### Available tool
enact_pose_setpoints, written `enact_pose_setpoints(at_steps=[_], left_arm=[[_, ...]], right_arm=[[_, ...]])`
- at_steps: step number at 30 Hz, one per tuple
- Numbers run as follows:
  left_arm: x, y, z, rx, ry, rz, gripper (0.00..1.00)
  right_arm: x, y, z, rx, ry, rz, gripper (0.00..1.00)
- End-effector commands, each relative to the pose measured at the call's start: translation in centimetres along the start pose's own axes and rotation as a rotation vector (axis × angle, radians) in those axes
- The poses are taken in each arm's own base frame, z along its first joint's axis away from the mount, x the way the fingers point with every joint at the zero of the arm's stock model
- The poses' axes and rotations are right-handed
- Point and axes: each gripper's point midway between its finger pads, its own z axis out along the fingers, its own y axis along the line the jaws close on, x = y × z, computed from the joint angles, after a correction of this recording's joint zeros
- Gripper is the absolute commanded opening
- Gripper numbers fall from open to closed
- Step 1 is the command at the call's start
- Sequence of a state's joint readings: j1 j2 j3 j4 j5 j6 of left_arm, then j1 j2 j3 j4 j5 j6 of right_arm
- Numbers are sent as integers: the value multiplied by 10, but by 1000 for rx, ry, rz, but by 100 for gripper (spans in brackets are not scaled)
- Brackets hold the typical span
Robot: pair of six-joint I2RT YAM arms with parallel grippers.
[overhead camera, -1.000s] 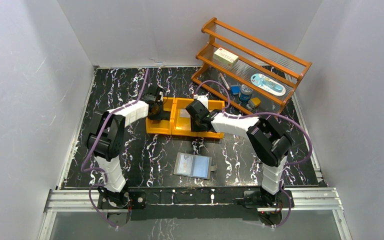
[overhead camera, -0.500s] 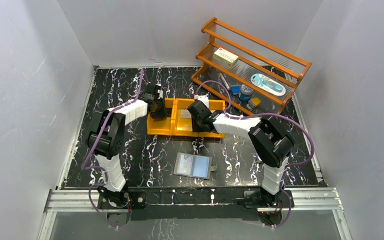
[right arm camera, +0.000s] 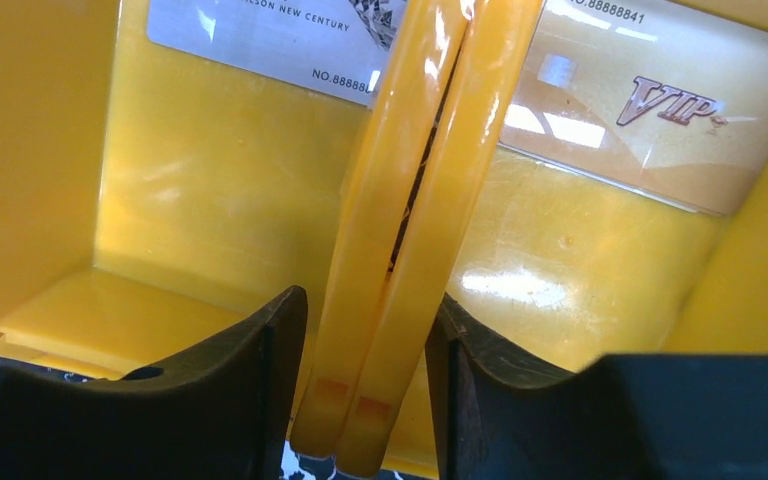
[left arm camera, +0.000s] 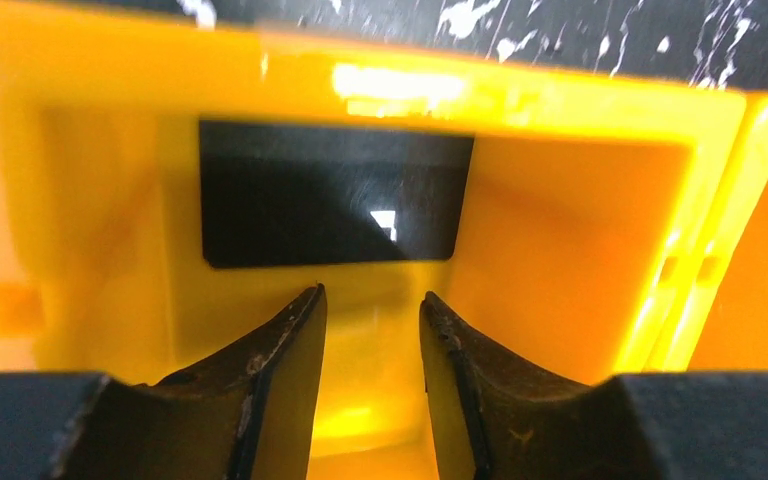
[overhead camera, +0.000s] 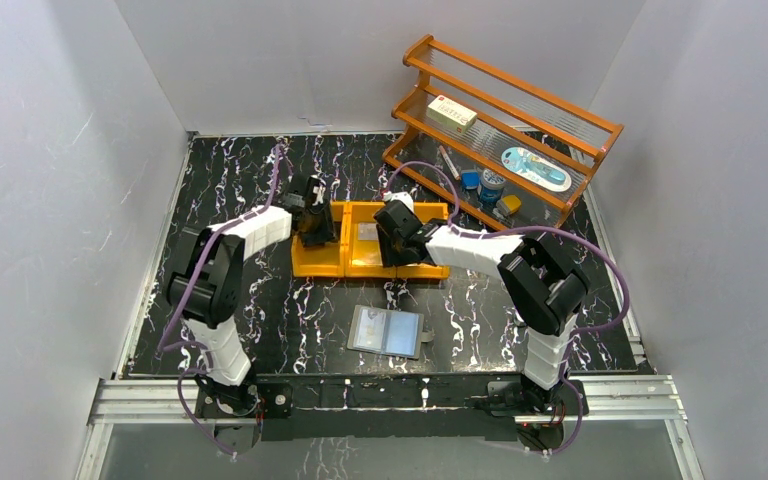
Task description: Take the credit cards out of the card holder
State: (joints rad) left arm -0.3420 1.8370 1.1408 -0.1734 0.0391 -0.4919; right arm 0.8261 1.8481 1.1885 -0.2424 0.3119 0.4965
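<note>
Left wrist view: left pincer point(left arm camera: 372, 294) spread, empty, above the black card point(left arm camera: 330, 195) in the orange bin point(left arm camera: 580, 250). Right pincer point(right arm camera: 365, 300) straddles the bin's divider point(right arm camera: 410, 200), grip unclear; lifting could drag the bin, spilling cards point(right arm camera: 640, 110). Card holder point(overhead camera: 386, 332) lies open on the bench point(overhead camera: 260, 180).

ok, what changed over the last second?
The left gripper moved slightly rightward and tipped further from upright over the left compartment of the orange bin. Its jaws now stand apart and empty, with the black card lying in the compartment. The right gripper barely moved, straddling the bin's divider. The card holder and rack stayed put, but the bin shifted slightly toward the front.
</note>
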Motion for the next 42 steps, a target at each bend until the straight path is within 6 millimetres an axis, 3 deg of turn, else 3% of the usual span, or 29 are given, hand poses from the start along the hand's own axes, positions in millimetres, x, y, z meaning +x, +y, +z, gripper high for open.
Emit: enact_pose_setpoints(at_steps=[1, 10, 14, 17, 23, 27, 30, 35, 42], left_arm=[[2, 1, -38, 5, -27, 23, 41], [-6, 1, -76, 3, -83, 48, 51], [-7, 1, -96, 22, -130, 38, 55], [5, 1, -113, 56, -132, 40, 56], [51, -15, -143, 237, -81, 7, 57], [85, -17, -149, 314, -24, -13, 57], [104, -10, -150, 313, 2, -22, 57], [89, 16, -161, 179, -131, -38, 66], [72, 37, -179, 82, -271, -66, 80]], right_arm=[[-38, 16, -26, -59, -66, -28, 57], [-82, 19, -58, -65, -124, -16, 67], [-82, 12, -82, -60, -144, 42, 71], [-65, 10, -96, -100, -119, 97, 71], [-15, 25, -133, -275, -89, 211, 66], [22, 41, -143, -322, -41, 251, 65], [51, 53, -142, -263, -20, 258, 68], [80, 76, -129, -157, -7, 240, 69], [91, 88, -109, 13, -14, 228, 73]])
